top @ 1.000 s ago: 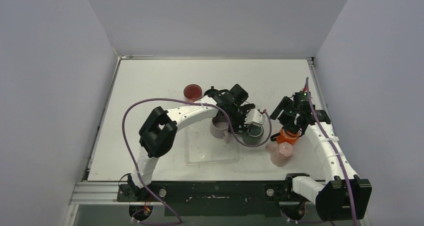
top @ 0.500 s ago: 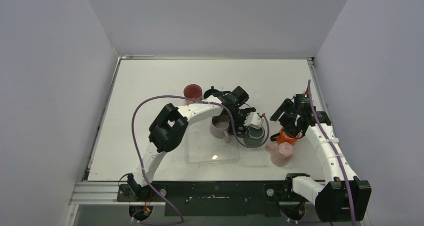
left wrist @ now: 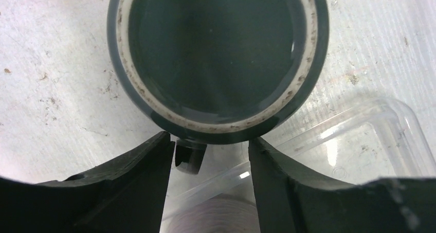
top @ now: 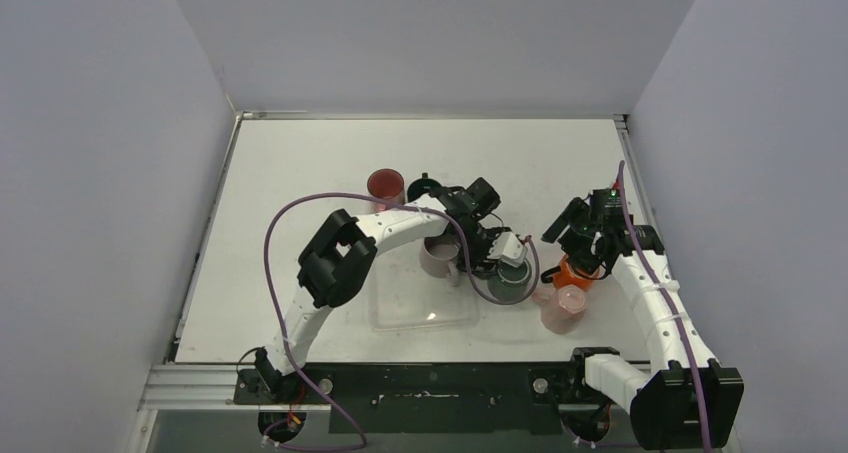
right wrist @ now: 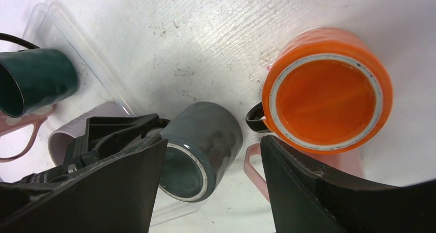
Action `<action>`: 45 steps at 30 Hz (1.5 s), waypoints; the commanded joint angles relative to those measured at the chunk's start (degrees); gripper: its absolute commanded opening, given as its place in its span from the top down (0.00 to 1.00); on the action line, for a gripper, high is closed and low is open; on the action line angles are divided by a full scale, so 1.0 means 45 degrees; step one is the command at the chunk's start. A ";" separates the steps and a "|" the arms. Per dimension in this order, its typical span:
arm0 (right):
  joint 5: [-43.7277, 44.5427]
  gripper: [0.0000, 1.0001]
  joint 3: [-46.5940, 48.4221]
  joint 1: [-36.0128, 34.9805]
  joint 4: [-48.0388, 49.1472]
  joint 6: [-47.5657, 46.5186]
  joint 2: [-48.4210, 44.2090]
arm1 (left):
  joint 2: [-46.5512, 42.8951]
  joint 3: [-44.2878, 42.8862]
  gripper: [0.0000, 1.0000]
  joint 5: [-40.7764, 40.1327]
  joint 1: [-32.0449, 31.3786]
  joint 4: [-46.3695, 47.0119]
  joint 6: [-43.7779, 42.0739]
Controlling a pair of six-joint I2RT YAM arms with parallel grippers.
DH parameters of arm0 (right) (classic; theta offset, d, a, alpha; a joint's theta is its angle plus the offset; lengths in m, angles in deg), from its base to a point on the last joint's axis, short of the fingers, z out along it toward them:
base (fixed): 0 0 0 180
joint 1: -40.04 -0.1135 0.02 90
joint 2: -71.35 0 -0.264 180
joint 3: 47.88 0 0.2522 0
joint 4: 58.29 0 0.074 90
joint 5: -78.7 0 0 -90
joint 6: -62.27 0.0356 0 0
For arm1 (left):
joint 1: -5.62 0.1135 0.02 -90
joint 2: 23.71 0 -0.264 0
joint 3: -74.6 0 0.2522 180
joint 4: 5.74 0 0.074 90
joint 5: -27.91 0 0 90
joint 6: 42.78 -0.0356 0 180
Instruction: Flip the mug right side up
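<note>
Straddling one mug handle (left wrist: pixel 187 158): left fingers (left wrist: pixel 128 181) spread | right fingers (right wrist: pixel 308 192) spread | one orange mug (right wrist: pixel 326 91)

No words to read

No letters, numbers, labels or signs can be read on anything in these views.
</note>
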 commanded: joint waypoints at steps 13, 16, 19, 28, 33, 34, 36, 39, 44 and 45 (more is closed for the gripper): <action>0.0145 0.32 -0.0254 0.0181 0.0353 -0.0167 -0.0141 | -0.0824 -0.0504 0.70 -0.0855 -0.0365 -0.0242 -0.0069; 0.0136 0.32 -0.0304 0.0175 0.0395 -0.0165 -0.0155 | -0.0867 -0.0614 0.65 -0.0920 -0.0368 -0.0395 -0.0099; 0.0116 0.32 -0.0324 0.0171 0.0435 -0.0165 -0.0136 | -0.0907 -0.0720 0.61 -0.0876 -0.0370 -0.0461 -0.0051; 0.0133 0.32 -0.0344 0.0200 0.0493 -0.0126 -0.0170 | -0.0930 -0.0874 0.65 -0.0707 -0.0382 -0.0182 0.0129; 0.0124 0.32 -0.0359 0.0196 0.0529 -0.0111 -0.0175 | -0.0745 -0.0958 0.66 -0.0686 -0.0381 -0.0369 0.0102; 0.0123 0.32 -0.0378 0.0186 0.0551 -0.0111 -0.0175 | -0.0717 -0.1002 0.66 -0.0674 -0.0394 -0.0464 0.0112; 0.0133 0.32 -0.0393 0.0189 0.0571 -0.0108 -0.0169 | -0.0687 -0.1057 0.66 -0.0621 -0.0389 -0.0630 0.0112; 0.0140 0.32 -0.0413 0.0215 0.0592 -0.0111 -0.0170 | -0.0653 -0.1109 0.70 -0.0616 -0.0452 -0.0786 0.0111; 0.0122 0.32 -0.0393 0.0228 0.0646 -0.0111 -0.0134 | -0.0491 -0.1266 0.88 -0.1120 -0.0572 -0.0847 0.0364; 0.0101 0.32 -0.0385 0.0234 0.0668 -0.0102 -0.0129 | -0.0451 -0.1319 0.93 -0.1229 -0.0596 -0.0912 0.0384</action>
